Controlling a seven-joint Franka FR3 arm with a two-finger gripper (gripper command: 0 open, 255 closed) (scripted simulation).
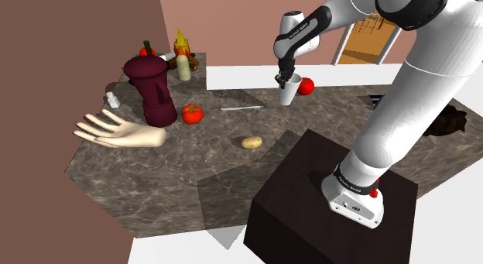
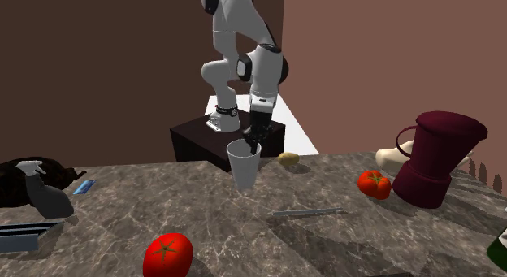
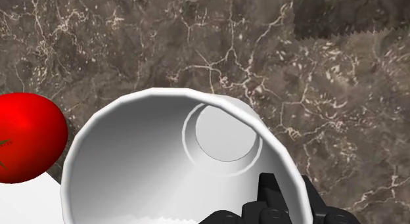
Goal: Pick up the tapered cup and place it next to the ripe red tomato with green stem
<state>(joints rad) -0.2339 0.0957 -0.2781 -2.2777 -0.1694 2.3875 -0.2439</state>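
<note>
Two tomatoes share the marbled table (image 1: pixel 155 185). The far tomato (image 1: pixel 192 113) sits well away from the jaws, by the dark red pitcher (image 1: pixel 152 88). Next, your gripper (image 1: pixel 285 80) is clamped on the rim of the white cup (image 1: pixel 289 94), which keeps it upright beneath the jaws; you cannot tell whether its base touches the table. The near tomato (image 1: pixel 306 86) lies just beside the jaws. The table's back edge looks close there, so favour the open stone side.
</note>
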